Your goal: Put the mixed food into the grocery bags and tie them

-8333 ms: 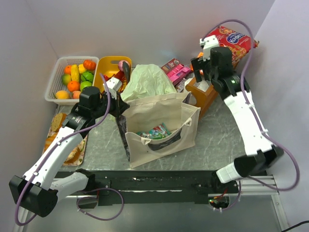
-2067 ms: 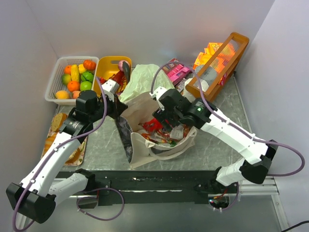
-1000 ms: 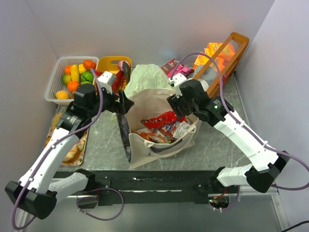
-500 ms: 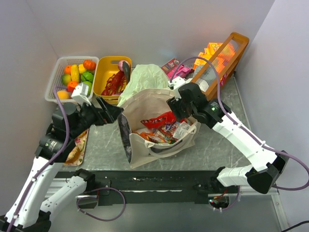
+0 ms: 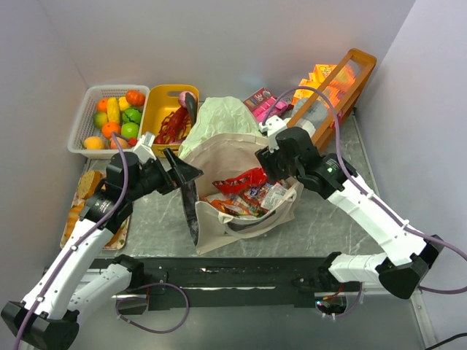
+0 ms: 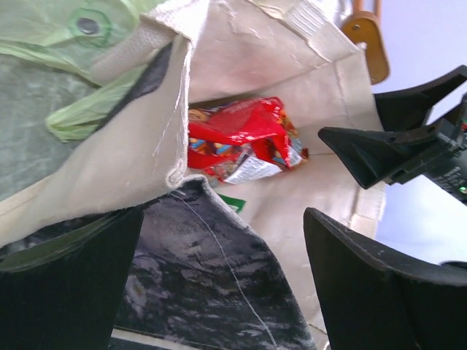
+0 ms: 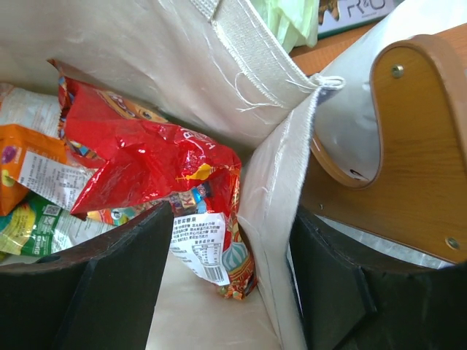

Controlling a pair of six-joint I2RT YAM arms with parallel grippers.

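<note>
Snack packets (image 5: 244, 191) sit inside canvas tote (image 5: 219, 227), mid worktop (image 5: 328, 211); green plastic bag (image 5: 222, 120) crumpled just behind it. Right end effector (image 7: 232, 219) released, fingers astride tote's R wall, next to wooden crate (image 5: 328, 95). Left end effector (image 6: 222, 219) released wide at tote's L rim.

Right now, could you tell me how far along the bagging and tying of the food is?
Done: shiny red and green snack packets lie inside the beige canvas tote. In hand: nothing; the left gripper and right gripper stand open at its rim. Left, it seems: toy fruit in the white basket, the pale green plastic bag, and tying.
</note>
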